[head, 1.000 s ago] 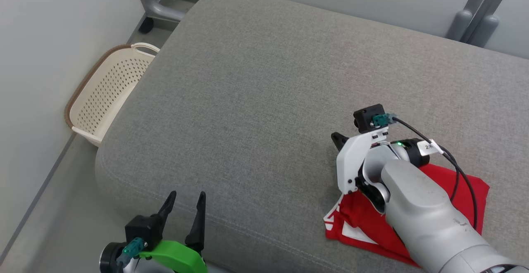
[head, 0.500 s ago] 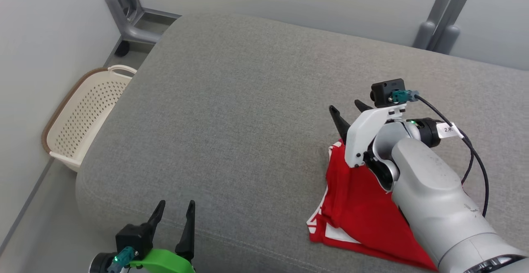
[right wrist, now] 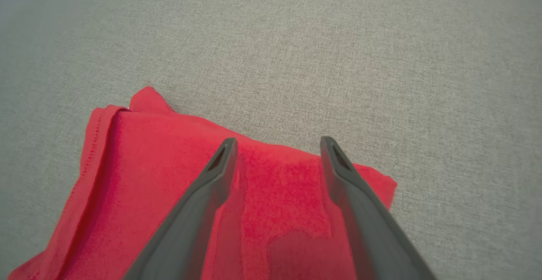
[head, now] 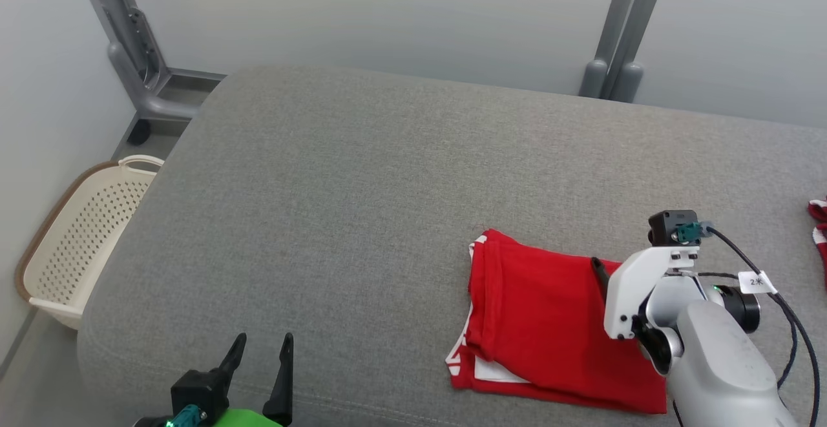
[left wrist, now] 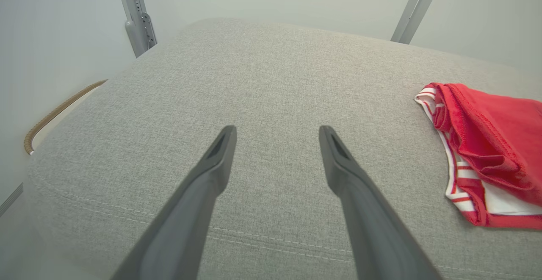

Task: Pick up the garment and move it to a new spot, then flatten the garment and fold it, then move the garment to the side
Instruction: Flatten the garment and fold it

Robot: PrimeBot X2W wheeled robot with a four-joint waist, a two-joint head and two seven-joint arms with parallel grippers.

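Note:
The red garment (head: 543,330) lies folded on the grey cushion (head: 362,207), its white-striped underside peeking out at the left edge. My right gripper (right wrist: 277,141) hovers over the garment's far right part, open, with nothing between its fingers. One dark finger (head: 599,275) shows ahead of the white wrist mount in the head view. My left gripper (head: 263,338) stands open at the cushion's near left edge, well apart from the garment (left wrist: 487,144), which lies to its right. In the right wrist view the garment (right wrist: 169,178) spreads below and left of the fingers.
A cream perforated basket (head: 77,246) sits on the floor left of the cushion. Grey metal posts (head: 136,72) (head: 614,59) stand behind it against the wall. Another red and white cloth (head: 819,233) peeks in at the right edge.
My right gripper has opened and let the garment drop flat, then drawn back to the right. The head camera has tilted up and turned. The left arm has stayed put.

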